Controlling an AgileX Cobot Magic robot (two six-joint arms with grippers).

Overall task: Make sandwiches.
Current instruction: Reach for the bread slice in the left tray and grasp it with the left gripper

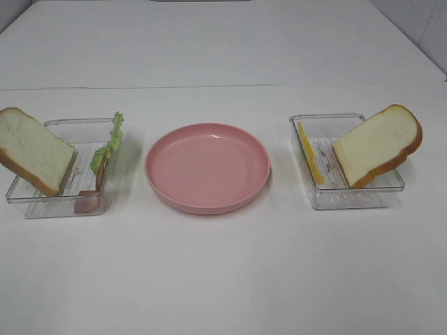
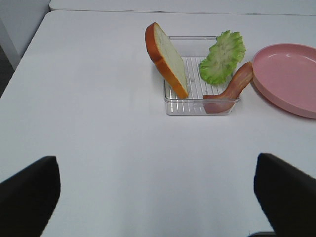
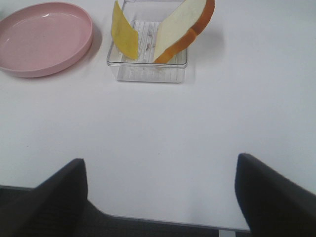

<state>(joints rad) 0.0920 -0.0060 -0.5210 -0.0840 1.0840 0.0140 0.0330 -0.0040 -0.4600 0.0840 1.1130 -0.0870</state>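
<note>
No stacked sandwiches are in view; the parts lie apart. A bread slice (image 1: pixel 31 146) (image 2: pixel 168 57), green lettuce (image 1: pixel 112 139) (image 2: pixel 223 57) and a reddish meat slice (image 1: pixel 87 201) (image 2: pixel 232 89) lean in the left clear tray (image 1: pixel 42 202). Another bread slice (image 1: pixel 377 143) (image 3: pixel 185 27) and a yellow cheese slice (image 1: pixel 309 153) (image 3: pixel 123 37) lean in the right clear tray (image 1: pixel 349 199). My left gripper (image 2: pixel 157 158) is open and empty, well short of the left tray. My right gripper (image 3: pixel 160 160) is open and empty near the table's front edge. Neither gripper shows in the high view.
A pink round plate (image 1: pixel 207 167) (image 2: pixel 291 74) (image 3: pixel 42 37) sits between the two trays with nothing on it. The white table (image 1: pixel 223 279) stretches in front of the trays. Its front edge shows in the right wrist view.
</note>
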